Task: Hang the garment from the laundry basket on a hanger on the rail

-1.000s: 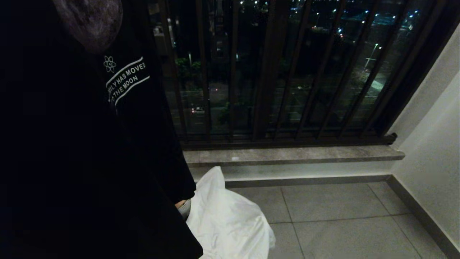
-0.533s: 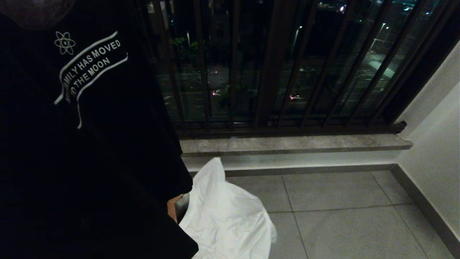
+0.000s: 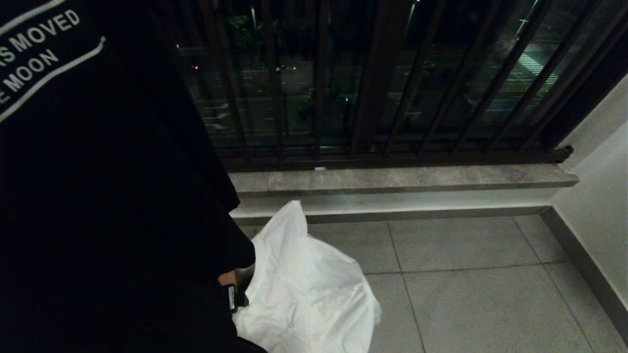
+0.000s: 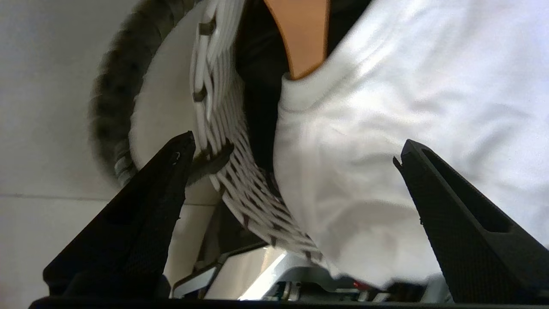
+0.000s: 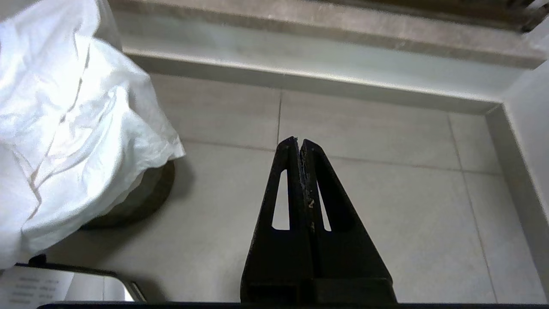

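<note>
One black garment (image 3: 98, 196) with white lettering fills the left of the head view, hanging in front of the camera and hiding what is behind it. Floor is pale grey tile (image 3: 466, 294), night outside. A grey stone ledge (image 3: 402, 177) runs left to right along the far side, dark brown vertical guard bars (image 3: 368, 78) above it, white wall (image 3: 598, 186) on the right.

One white garment (image 3: 304, 289) is heaped near-left on the floor area, draped over one laundry basket (image 4: 223, 141); in the left wrist view the basket's woven white wall shows beside the cloth. The heap has no clear long axis; one peak of cloth points up toward the ledge. One orange-tan piece (image 4: 302, 34) pokes out above the white cloth; what it is can't be told.

Left gripper (image 4: 291, 150): fingers spread wide, holding nothing, aimed at the white garment and basket wall, close to them; contact can't be told. In the head view it is mostly hidden by the black garment.

Right gripper (image 5: 299, 143): fingers pressed together, empty, over bare tile to the right of the white garment, well apart from it.
</note>
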You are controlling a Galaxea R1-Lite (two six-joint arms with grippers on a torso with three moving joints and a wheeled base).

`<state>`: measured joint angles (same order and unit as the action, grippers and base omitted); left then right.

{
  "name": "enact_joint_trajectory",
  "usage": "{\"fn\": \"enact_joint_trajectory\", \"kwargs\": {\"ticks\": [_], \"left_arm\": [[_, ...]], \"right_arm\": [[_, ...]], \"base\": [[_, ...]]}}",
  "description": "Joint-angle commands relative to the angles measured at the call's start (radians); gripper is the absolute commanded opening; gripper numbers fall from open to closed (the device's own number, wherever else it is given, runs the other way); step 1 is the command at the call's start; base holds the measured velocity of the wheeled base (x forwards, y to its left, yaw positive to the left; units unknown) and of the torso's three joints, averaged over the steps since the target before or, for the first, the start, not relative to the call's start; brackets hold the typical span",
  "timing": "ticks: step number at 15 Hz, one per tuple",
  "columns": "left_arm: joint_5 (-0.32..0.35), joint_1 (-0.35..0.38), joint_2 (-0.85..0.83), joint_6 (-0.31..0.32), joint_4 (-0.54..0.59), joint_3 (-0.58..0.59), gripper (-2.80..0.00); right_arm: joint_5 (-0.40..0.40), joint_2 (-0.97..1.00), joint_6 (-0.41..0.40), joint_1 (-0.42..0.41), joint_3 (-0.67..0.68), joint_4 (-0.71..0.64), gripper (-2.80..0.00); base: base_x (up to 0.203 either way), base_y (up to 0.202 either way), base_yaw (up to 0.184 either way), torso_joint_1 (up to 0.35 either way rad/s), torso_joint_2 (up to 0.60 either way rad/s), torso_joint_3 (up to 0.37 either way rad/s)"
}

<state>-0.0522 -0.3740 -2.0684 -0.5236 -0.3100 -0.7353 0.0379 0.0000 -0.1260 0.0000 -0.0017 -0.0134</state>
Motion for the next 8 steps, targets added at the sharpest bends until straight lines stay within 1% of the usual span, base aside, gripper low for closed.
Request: {"fn": "enact_joint_trajectory", "kwargs": {"ticks": [1,3,5,7,8], "left_arm": [[-0.026,-0.016,-0.030,-0.005,-0.003,-0.009,0.00],[-0.042,-0.031,-0.033,-0.004,-0.041,-0.012,0.00],[-0.058,-0.032,-0.035,-0.003,-0.051,-0.018,0.00],[-0.108,-0.032,-0.034,-0.006,-0.058,-0.033,0.00],[-0.126,-0.032,-0.033,-0.008,-0.094,-0.032,0.00]], "right_arm": [[0.000,0.001,-0.001,0.000,0.000,0.000,-2.80],[0.000,0.000,-0.001,0.000,0.000,0.000,-2.80],[0.000,0.002,-0.001,0.000,0.000,0.000,-2.80],[0.000,0.001,0.000,0.000,0.000,0.000,-2.80],[0.000,0.002,0.000,0.001,0.000,0.000,-2.80]], "base": [[0.000,0.000,0.000,0.005,0.00,-0.202],[0.000,0.000,0.000,0.001,0.00,-0.195],[0.000,0.000,0.000,-0.003,0.00,-0.198],[0.000,0.000,0.000,0.002,0.00,-0.127],[0.000,0.000,0.000,0.004,0.00,-0.045]]}}
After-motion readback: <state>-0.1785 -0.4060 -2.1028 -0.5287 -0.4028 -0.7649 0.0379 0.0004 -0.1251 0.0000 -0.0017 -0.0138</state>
